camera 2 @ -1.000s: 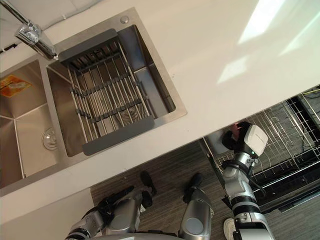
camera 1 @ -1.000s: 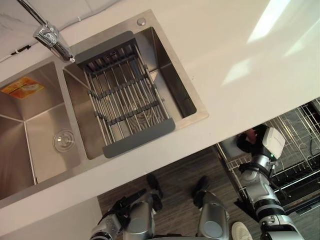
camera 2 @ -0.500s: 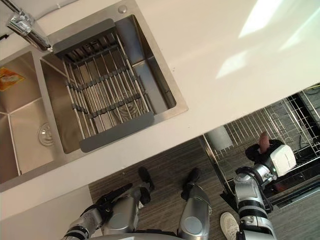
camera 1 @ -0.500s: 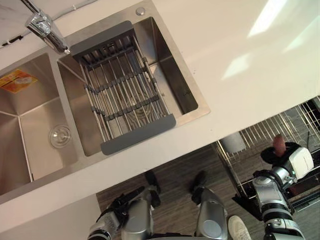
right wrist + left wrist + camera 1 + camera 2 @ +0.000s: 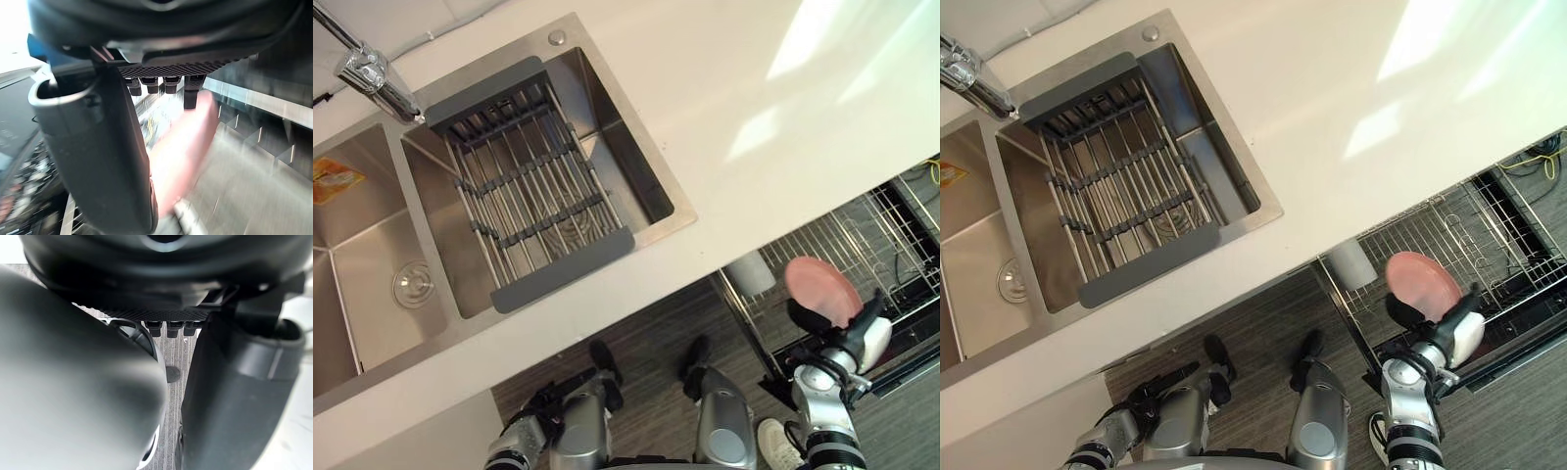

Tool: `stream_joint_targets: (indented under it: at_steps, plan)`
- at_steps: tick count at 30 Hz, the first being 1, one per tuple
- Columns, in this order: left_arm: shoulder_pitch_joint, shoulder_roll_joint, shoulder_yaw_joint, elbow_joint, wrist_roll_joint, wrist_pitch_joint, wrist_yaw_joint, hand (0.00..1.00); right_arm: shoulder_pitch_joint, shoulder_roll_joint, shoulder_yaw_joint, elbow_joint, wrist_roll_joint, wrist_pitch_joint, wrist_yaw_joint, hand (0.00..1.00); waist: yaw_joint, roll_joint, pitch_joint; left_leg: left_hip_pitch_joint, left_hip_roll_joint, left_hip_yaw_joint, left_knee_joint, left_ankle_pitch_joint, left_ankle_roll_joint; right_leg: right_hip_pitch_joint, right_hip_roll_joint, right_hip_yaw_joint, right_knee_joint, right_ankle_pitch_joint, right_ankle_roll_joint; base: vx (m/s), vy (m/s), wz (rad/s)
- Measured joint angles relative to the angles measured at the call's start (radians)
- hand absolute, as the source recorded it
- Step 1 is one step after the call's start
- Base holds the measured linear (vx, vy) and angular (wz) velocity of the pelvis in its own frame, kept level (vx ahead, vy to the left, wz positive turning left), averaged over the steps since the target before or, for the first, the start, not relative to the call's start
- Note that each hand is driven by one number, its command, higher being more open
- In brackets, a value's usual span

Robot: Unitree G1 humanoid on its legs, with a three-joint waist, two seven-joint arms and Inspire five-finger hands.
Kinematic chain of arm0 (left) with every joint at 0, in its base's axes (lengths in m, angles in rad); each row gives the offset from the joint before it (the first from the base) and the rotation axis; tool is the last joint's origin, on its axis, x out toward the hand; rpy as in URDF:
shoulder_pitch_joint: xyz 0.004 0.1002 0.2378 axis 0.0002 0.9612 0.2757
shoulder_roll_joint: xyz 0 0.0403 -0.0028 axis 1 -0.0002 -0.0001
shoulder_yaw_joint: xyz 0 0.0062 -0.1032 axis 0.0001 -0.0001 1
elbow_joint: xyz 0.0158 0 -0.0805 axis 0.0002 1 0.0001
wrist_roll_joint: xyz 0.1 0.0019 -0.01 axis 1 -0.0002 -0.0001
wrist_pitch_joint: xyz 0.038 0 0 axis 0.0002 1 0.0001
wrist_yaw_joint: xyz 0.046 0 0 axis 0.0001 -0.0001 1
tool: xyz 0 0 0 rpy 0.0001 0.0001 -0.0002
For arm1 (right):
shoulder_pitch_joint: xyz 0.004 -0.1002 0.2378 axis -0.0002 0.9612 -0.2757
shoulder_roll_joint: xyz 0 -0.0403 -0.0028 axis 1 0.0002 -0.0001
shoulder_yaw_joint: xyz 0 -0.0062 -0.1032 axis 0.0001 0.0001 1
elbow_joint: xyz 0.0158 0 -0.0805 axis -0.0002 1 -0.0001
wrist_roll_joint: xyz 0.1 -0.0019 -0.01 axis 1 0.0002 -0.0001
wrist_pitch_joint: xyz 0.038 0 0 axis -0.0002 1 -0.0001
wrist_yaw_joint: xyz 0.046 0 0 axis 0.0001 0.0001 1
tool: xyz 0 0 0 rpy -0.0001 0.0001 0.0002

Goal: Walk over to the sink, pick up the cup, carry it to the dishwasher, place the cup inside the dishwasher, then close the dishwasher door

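Right hand (image 5: 819, 320) is opening round the pink plate (image 5: 818, 290), held up over the pulled-out dishwasher rack (image 5: 867, 245). A pale tumbler (image 5: 750, 272) stands in the rack's corner by the counter (image 5: 734, 117), near the plate but apart from it. Left hand (image 5: 1160, 387) hangs low over the floor; its fingers stand wide open. A slatted drainer (image 5: 533, 201) spans one sink (image 5: 372, 255) basin.

The dishwasher rack (image 5: 1489, 227) stood out from under the counter (image 5: 1332, 127), open on top. A pale cup (image 5: 1349, 262) sat in its corner by the counter edge. Thin wire pins stuck up all over it. The right hand (image 5: 1427, 323) held the pink plate (image 5: 1422, 282) above the rack. The floor (image 5: 1253, 333) beside it was free.
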Motion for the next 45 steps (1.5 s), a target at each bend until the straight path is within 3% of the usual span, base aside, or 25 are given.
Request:
stream_joint_targets:
  at_steps: [2,7,14,16,19,22,25,28,32,34,41,45]
  plan:
    - [0.000,-0.003,0.000,0.000,0.015,-0.011,-0.001,1.00,0.005,0.008,0.005,-0.020,0.049,-0.036,0.075,1.00,0.000,0.000,0.000,0.014,0.003,0.000,0.000,-0.004,-0.002,0.013,0.001,-0.001,0.007,-0.010,0.000,0.00,0.000,0.00]
    - [0.000,-0.009,0.008,0.007,0.024,-0.018,0.008,1.00,0.035,0.013,-0.004,-0.119,0.106,-0.086,0.089,1.00,-0.002,0.000,-0.002,0.041,0.008,-0.002,0.001,-0.010,-0.009,0.041,0.004,-0.007,0.016,-0.024,0.006,0.02,-0.001,0.01]
    - [0.001,-0.026,0.052,0.013,0.058,0.010,0.090,1.00,0.050,0.063,-0.147,-0.357,0.231,-0.189,-0.053,1.00,-0.016,-0.007,-0.015,0.083,0.042,0.011,0.046,-0.046,-0.026,0.098,0.034,0.001,-0.005,-0.035,0.008,0.03,-0.006,-0.08]
    - [0.007,-0.023,0.061,0.028,0.060,0.021,0.112,1.00,0.062,0.083,-0.186,-0.405,0.256,-0.228,-0.110,1.00,-0.021,-0.020,-0.049,0.097,0.054,0.034,0.052,-0.055,-0.030,0.102,0.049,0.018,-0.012,-0.037,0.006,0.02,-0.020,-0.29]
    - [0.017,-0.023,0.096,0.042,0.048,0.038,0.123,1.00,0.078,0.105,-0.298,-0.421,0.456,-0.322,-0.135,1.00,-0.030,-0.030,-0.071,0.132,0.075,0.052,0.068,-0.069,-0.040,0.137,0.071,0.031,-0.029,-0.040,0.005,0.04,-0.030,-0.21]
    - [0.041,-0.029,0.135,0.044,0.041,0.047,0.123,1.00,0.094,0.127,-0.480,-0.389,0.790,-0.415,-0.057,1.00,-0.036,-0.029,-0.102,0.156,0.089,0.061,0.079,-0.080,-0.045,0.164,0.082,0.032,-0.038,-0.049,0.005,0.01,-0.018,-0.07]
    - [0.071,-0.031,0.142,0.046,0.030,0.047,0.128,1.00,0.127,0.154,-0.513,-0.342,0.851,-0.423,0.000,1.00,-0.055,-0.028,-0.134,0.172,0.095,0.085,0.078,-0.081,-0.045,0.173,0.088,0.037,-0.038,-0.056,0.004,0.01,-0.017,-0.11]
    - [0.076,-0.037,0.157,0.060,0.031,0.046,0.138,1.00,0.158,0.204,-0.498,-0.270,0.939,-0.397,0.127,1.00,-0.059,-0.022,-0.156,0.188,0.097,0.100,0.070,-0.081,-0.044,0.180,0.092,0.039,-0.038,-0.065,0.007,-0.04,-0.018,-0.07]
    - [0.093,-0.051,0.155,0.073,0.031,0.029,0.132,1.00,0.165,0.248,-0.310,-0.118,1.024,-0.325,0.285,1.00,-0.056,-0.005,-0.186,0.194,0.086,0.095,0.042,-0.082,-0.042,0.185,0.085,0.027,-0.038,-0.065,0.009,-0.05,0.011,0.09]
    - [0.106,-0.059,0.155,0.074,0.030,0.016,0.130,1.00,0.175,0.274,-0.300,-0.124,1.015,-0.358,0.324,1.00,-0.056,0.001,-0.200,0.193,0.076,0.090,0.029,-0.077,-0.041,0.186,0.077,0.020,-0.039,-0.064,0.012,-0.02,0.024,0.13]
    - [0.117,-0.063,0.153,0.075,0.023,0.003,0.097,1.00,0.222,0.172,-0.186,-0.015,1.023,-0.322,0.429,1.00,-0.055,0.004,-0.207,0.179,0.033,0.022,-0.016,-0.031,-0.036,0.205,0.036,-0.048,-0.026,-0.066,0.023,-0.01,0.021,0.32]
    - [0.129,-0.078,0.154,0.075,0.023,-0.002,0.071,1.00,0.199,0.125,-0.098,0.067,1.033,-0.263,0.453,1.00,-0.040,0.034,-0.227,0.165,0.011,-0.025,-0.016,-0.019,-0.028,0.211,0.001,-0.092,0.021,-0.099,0.033,-0.06,0.007,0.36]
